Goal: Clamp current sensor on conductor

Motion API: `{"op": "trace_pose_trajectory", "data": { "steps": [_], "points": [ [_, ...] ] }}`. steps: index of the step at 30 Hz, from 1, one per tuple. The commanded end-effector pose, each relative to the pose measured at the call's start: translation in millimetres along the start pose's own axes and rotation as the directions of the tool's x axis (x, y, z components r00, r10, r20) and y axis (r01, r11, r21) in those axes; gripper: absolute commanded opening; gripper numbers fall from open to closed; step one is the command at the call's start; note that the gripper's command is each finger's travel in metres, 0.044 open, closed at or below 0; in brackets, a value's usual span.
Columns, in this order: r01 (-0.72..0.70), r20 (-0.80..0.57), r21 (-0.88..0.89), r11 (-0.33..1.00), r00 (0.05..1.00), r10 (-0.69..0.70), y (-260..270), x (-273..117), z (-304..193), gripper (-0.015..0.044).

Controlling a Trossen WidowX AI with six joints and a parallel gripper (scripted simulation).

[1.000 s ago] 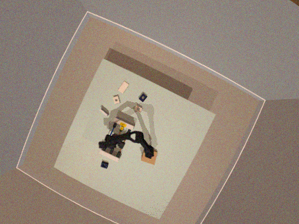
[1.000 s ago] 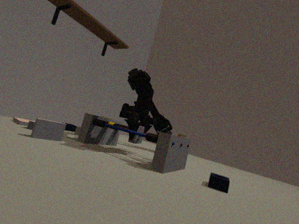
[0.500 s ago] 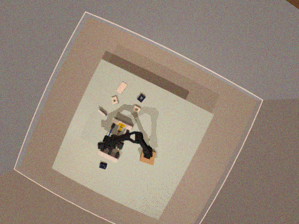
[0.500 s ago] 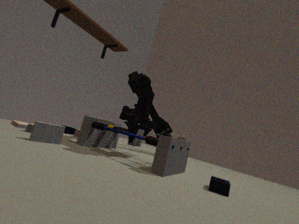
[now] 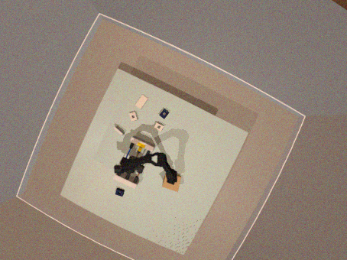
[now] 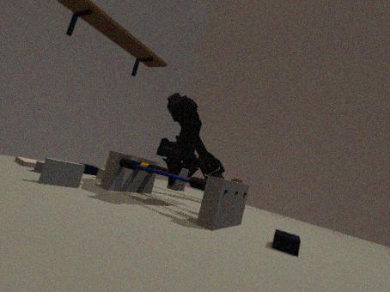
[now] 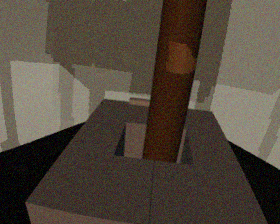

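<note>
The grey-brown current sensor (image 7: 100, 175) fills the lower part of the wrist view. A brown conductor (image 7: 165, 115) with an orange patch passes through its square window, nearer the window's right side. A thin seam line runs down the sensor's near face. My gripper (image 7: 153, 138) is shut on the sensor, with black fingers on both sides. The arm reaches over the conductor fixture, whose two pale end walls (image 5: 125, 181) (image 6: 223, 203) stand apart. In the top and exterior views the arm hides the sensor or it is too dark to tell. I cannot read the LOAD marker or see the arrow or latch.
A blue conductor (image 6: 172, 175) runs beside the held sensor's place. A pale panel (image 5: 119, 130) (image 6: 61, 173), a pale flat tile (image 5: 141, 102) and dark blocks (image 5: 120, 192) (image 5: 164, 113) (image 6: 286, 242) stand around the fixture. A shelf (image 6: 112, 28) hangs behind.
</note>
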State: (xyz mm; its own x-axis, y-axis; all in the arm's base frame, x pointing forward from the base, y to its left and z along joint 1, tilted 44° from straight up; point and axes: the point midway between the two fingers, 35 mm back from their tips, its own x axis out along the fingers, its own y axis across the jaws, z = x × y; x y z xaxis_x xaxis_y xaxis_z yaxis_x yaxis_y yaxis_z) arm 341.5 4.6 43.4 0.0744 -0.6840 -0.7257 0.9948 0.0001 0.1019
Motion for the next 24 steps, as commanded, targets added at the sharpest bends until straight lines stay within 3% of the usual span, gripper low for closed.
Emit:
{"op": "trace_pose_trajectory", "data": {
  "steps": [1,13,23,24],
  "points": [
    [0.001,0.000,0.003,1.000,1.000,-0.001,-1.3,0.2,-0.5,0.0000],
    [0.001,0.000,0.002,1.000,1.000,-0.001,-2.1,5.1,-0.4,0.0000],
    [-0.002,-0.001,0.001,1.000,1.000,0.002,-1.6,0.6,-0.7,0.0261],
    [-0.002,-0.001,0.001,1.000,1.000,0.002,-1.6,0.6,-0.7,0.0261]
  ]
}}
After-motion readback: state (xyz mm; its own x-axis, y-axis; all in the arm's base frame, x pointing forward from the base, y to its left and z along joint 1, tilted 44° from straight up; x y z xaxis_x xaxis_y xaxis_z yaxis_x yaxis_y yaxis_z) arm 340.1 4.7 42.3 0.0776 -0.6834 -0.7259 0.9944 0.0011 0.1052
